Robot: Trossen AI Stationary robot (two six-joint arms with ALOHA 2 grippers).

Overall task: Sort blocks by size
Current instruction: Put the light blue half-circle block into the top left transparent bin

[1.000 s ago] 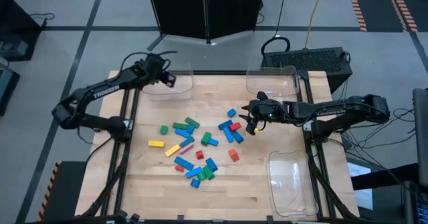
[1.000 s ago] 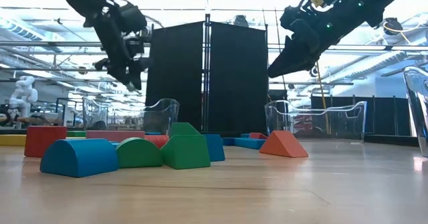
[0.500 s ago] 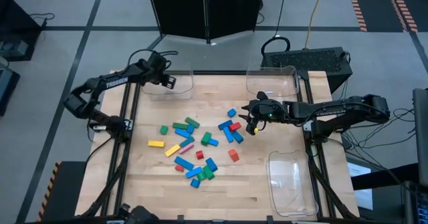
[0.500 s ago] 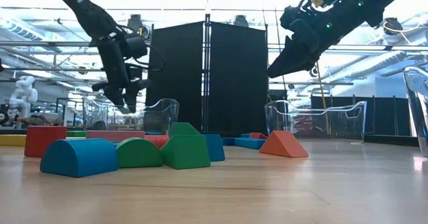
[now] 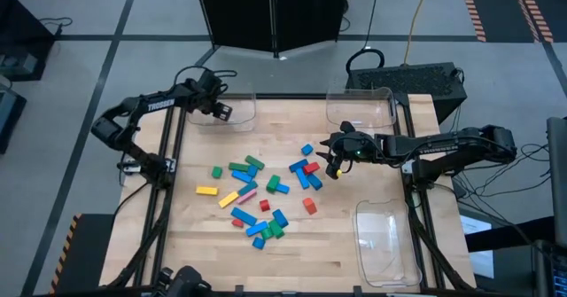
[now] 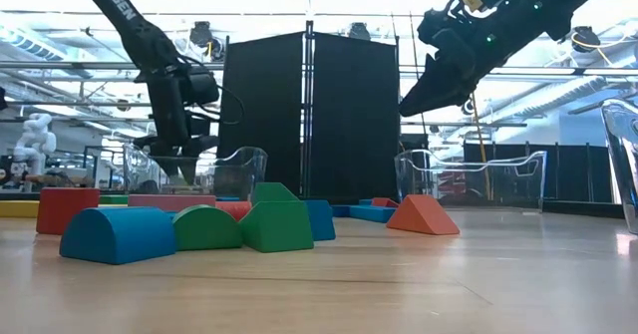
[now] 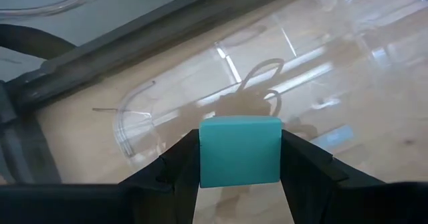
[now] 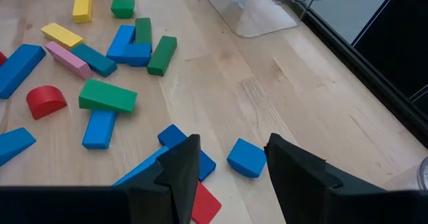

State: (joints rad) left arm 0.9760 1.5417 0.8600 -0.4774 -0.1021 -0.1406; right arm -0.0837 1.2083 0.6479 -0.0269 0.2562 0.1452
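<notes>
Teal block sides hidden btwn jaws; underside unseen.

The teal block sits between black fingers. On the light wood table lie blue, green, red, yellow and pink blocks.

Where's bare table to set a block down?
Bare wood lies between the block pile and the near-right clear tray, and along the near table edge. The centre is crowded, under the right end effector.
</notes>
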